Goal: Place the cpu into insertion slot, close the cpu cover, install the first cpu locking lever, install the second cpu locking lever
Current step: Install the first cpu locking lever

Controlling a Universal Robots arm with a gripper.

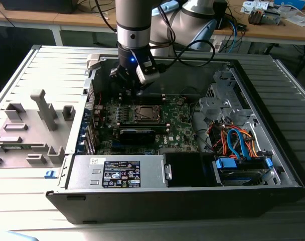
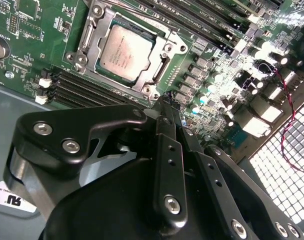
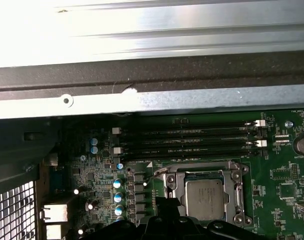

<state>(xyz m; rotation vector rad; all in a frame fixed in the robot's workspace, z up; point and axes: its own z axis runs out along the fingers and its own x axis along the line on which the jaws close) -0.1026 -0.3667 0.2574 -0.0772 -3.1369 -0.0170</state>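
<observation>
The cpu (image 2: 126,52) (image 3: 204,197), a silver-grey square, lies flat in the insertion slot (image 1: 145,114) on the green motherboard. The cpu cover (image 2: 164,47) (image 3: 168,181), a silvery frame with a square window, lies down around it. Thin metal levers run along the socket's sides; I cannot tell whether they are latched. My gripper (image 2: 164,100) (image 1: 134,95) (image 3: 162,202) hangs just above the board, beside the socket's corner and apart from it. Its black fingers (image 2: 168,150) meet at the tip, shut with nothing between them.
Black memory slots (image 3: 187,140) run beside the socket. A long black card (image 1: 137,134) lies in front of it, then the power supply (image 1: 120,173). Coloured cables (image 1: 233,140) fill the exterior view's right. The case wall (image 3: 142,100) stands close behind. A grey fixture (image 1: 42,110) sits outside.
</observation>
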